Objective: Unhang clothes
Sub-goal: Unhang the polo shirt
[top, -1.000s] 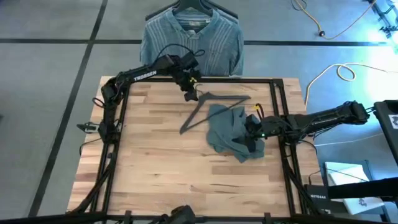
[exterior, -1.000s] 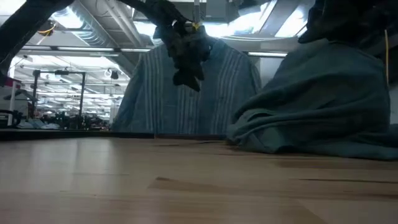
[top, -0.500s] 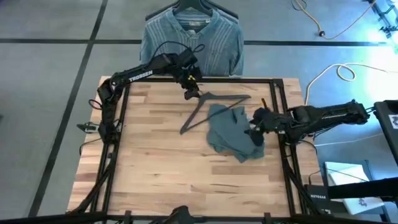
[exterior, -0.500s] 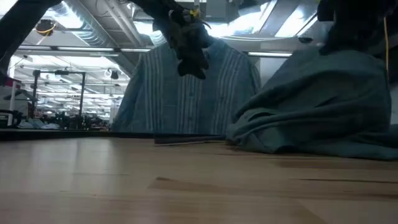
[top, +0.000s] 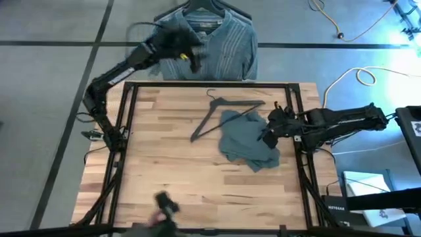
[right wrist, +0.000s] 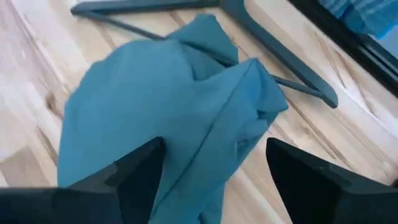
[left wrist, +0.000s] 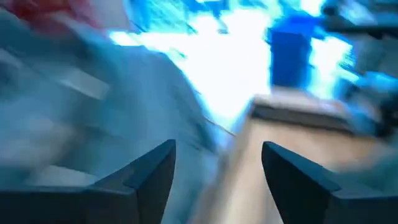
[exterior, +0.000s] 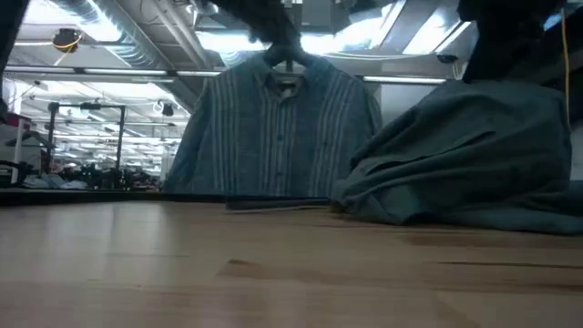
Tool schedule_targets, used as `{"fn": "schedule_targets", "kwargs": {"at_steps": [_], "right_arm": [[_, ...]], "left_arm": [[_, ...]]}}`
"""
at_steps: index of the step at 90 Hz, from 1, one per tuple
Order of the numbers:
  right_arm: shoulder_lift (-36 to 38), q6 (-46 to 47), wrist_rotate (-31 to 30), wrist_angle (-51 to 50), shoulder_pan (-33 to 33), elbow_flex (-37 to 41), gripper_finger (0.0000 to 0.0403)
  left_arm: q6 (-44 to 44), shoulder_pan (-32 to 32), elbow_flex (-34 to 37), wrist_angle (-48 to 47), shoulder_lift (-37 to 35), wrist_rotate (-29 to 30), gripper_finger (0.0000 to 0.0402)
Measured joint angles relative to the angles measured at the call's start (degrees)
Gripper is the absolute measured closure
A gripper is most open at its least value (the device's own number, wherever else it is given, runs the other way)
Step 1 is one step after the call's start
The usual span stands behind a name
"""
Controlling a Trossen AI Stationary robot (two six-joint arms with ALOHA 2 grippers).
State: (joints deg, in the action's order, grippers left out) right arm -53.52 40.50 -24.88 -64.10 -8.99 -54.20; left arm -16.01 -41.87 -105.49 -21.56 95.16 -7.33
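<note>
Grey T-shirt [top: 248, 141] lies off its hanger [top: 222, 112] on counter [top: 164, 158]; striped shirt [top: 220, 46] not yet unhung. Left gripper [top: 176, 47] open near it, right gripper [top: 272, 130] open, empty.

The dark left arm rises from its base at the table's left edge and stretches diagonally up and away, past the far edge of the table, its wrist blurred in the high view. The left two-finger gripper [top: 179, 47] sits at the end of that reach, beyond the table's far rim; in its own wrist view the two dark fingers [left wrist: 144, 177] stand clearly apart with nothing between them. The dark right arm comes in level from the table's right side, elbow outboard, forearm pointing inward. The right two-finger gripper [top: 268, 131] hangs just inside the right rail, its fingers [right wrist: 127, 180] spread wide and empty.
</note>
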Motion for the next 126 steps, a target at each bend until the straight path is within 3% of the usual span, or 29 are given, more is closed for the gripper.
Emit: {"fn": "schedule_targets", "kwargs": {"at_steps": [8, 23, 44, 68, 76, 87, 102, 126], "right_arm": [[0.1, 1.4, -0.1, -6.7, 0.2, -2.0, 0.0139], [0.1, 4.7, -0.7, -14.2, 2.5, -4.4, 0.0139], [-0.4, 0.0, -5.2, -16.0, 5.1, -4.3, 0.0139], [-0.3, -10.3, -6.6, -4.2, 6.5, -4.2, 0.0139], [-0.4, -14.5, -6.8, 1.1, 6.4, -4.2, 0.0139], [-0.4, -19.9, -2.7, 9.9, 8.1, -4.2, 0.0139], [-2.1, -22.1, -1.6, 19.2, 12.8, -4.3, 0.0139], [-7.0, -18.2, 2.2, 28.1, 19.3, -4.3, 0.0139]], "left_arm": [[-3.0, -3.0, -0.1, 2.9, -1.5, 3.9, 0.0182], [-2.5, -9.1, 0.0, 1.9, -1.0, 4.9, 0.0182], [7.0, -13.4, 0.1, 3.4, -0.3, 3.6, 0.0182], [-0.9, -14.2, 0.1, 2.8, 0.0, -1.2, 0.0182], [-2.5, -15.4, 0.1, 3.1, 0.0, 2.2, 0.0182], [-4.0, -17.4, 0.1, 3.1, 0.0, 0.6, 0.0182], [-5.4, -20.0, 0.0, 1.5, 1.4, -5.0, 0.0182], [-10.5, -22.5, 0.1, 1.5, 6.5, -7.7, 0.0182]]}}
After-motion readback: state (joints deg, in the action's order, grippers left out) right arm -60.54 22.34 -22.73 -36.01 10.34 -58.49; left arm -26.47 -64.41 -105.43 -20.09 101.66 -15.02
